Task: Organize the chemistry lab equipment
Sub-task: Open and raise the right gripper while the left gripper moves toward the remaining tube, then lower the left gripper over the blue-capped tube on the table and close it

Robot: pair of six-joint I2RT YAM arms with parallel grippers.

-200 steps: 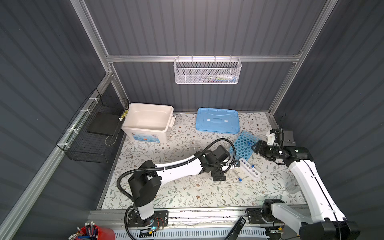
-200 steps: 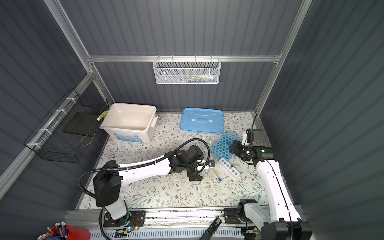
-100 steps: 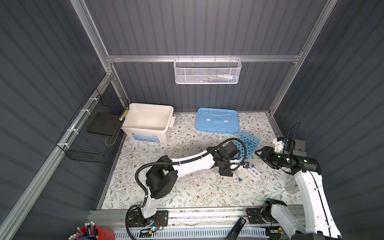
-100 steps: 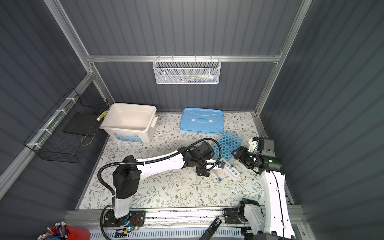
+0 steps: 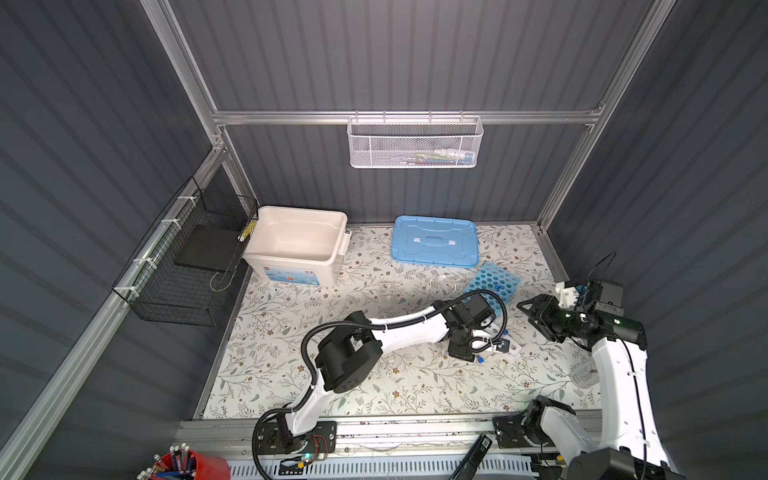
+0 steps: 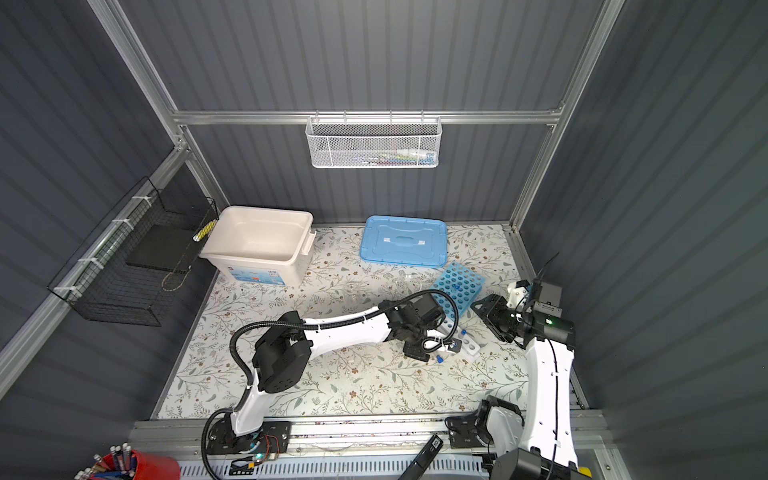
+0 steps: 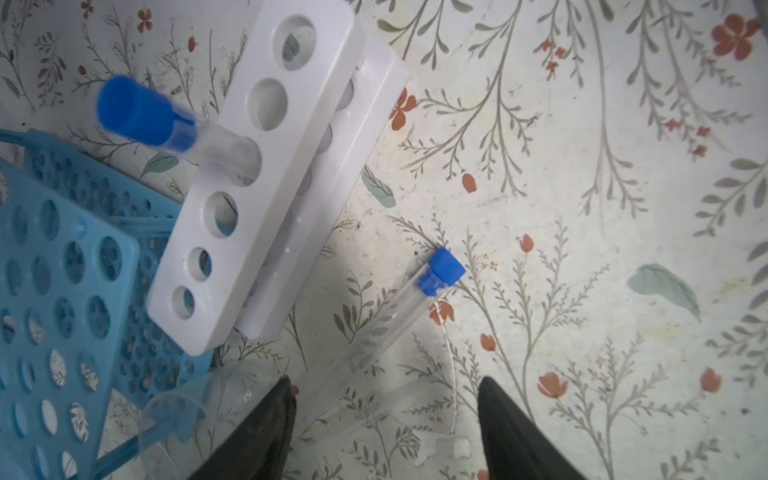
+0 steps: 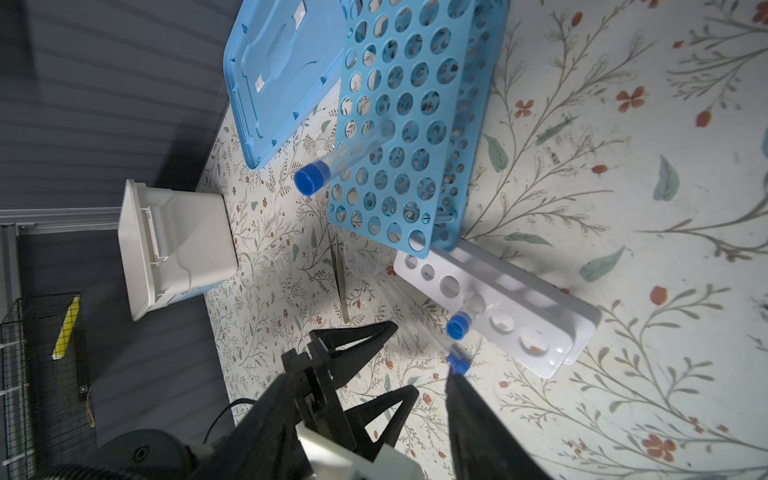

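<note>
The left gripper (image 7: 384, 382) is arriving, narrowing its open jaws astride the long clear blue-capped tube (image 7: 386, 316) lying beside the small white one-row rack (image 7: 266, 166); not gripping yet, a pickup is brewing; the right gripper (image 5: 530, 313) is hovering open, empty.

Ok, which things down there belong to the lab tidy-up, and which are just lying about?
Job: blue rack, white rack, tube in the blue rack, tube in the white rack, loose tube on the mat, thin rod, glass dish, clear beaker.

Lying about: white bin, blue lid, white mesh basket, black wire basket, red pencil cup.
</note>
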